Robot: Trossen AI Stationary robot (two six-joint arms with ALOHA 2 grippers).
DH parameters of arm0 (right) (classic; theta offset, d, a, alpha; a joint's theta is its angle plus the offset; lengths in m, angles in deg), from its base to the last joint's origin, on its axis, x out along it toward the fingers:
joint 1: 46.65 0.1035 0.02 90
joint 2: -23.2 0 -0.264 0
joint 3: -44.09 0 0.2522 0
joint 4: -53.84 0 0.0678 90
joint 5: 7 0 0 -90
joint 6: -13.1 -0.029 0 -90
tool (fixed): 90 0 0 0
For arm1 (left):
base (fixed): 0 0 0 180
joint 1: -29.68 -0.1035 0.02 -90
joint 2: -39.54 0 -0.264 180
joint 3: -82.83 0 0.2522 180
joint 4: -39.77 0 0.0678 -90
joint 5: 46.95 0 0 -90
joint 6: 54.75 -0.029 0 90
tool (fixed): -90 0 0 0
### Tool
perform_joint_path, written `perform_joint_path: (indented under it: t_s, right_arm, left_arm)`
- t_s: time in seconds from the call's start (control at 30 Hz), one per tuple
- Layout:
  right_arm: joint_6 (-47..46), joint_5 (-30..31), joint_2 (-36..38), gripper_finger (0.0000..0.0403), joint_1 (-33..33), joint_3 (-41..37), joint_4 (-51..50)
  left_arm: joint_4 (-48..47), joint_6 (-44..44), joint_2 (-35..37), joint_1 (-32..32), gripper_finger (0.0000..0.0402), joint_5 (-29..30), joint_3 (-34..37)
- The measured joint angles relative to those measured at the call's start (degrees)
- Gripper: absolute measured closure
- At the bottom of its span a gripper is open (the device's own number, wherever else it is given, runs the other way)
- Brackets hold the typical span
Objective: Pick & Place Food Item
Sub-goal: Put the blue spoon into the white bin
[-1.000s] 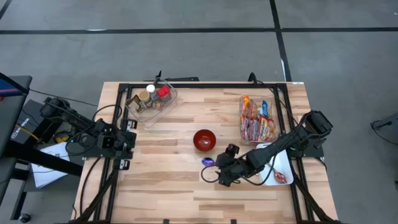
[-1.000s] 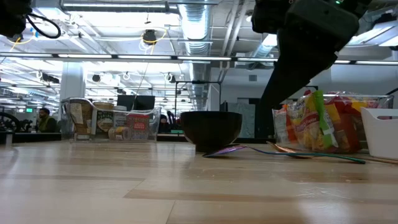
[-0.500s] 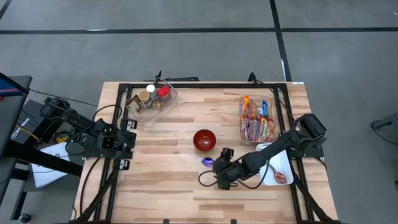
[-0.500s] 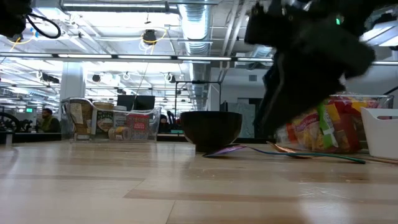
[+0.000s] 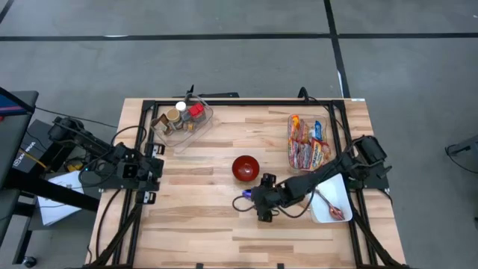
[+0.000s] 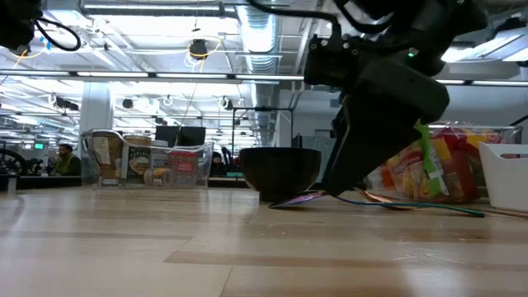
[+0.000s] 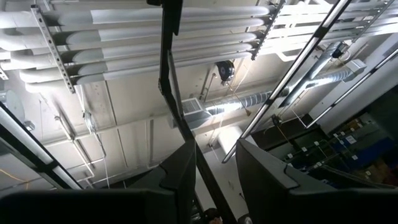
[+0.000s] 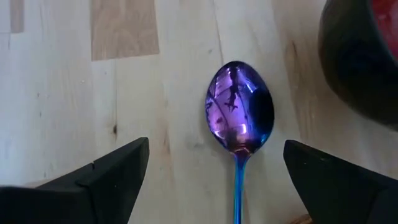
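Wood planks of the table (image 5: 202, 224) fill my overhead feed, framed by a black rail, with grey floor all round.

At the back left I see a clear bin (image 5: 181, 119) holding small jars and bottles. At the right, another clear bin (image 5: 308, 143) is packed with bright snack packets. Below it, near the right edge, a white tray (image 5: 334, 203) holds a small pinkish item I cannot identify. Mid-table sits a red bowl (image 5: 245, 167); what is inside it I cannot tell.

My right gripper (image 5: 261, 202) reaches in low from the right, just in front of the bowl. Its wrist feed shows the fingers (image 8: 112, 171) spread wide on either side of a purple spoon (image 8: 240, 115) lying flat on the wood, nothing touching it. The spoon's head lies close beside the bowl's rim.

My left gripper (image 7: 216, 168) is parked above the table's left side, pointing at the ceiling, fingers slightly apart and empty.

I have open wood across the front and left half of the table.
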Motion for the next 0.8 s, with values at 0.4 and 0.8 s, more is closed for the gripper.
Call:
perform_joint_path:
  t_s: [0.4, 0.8]
  right_arm:
    - [-0.17, -6.96, -0.02, 0.0053, -2.32, -1.03, 0.32]
    - [-3.85, -8.21, 0.27, 0.0094, -2.77, -5.15, 5.52]
  left_arm:
    - [0.0, 0.0, 0.0, 0.0, 0.0294, 0.0, 0.0]
    - [0.0, 0.0, 0.0, 0.0, 0.0294, 0.0, 0.0]
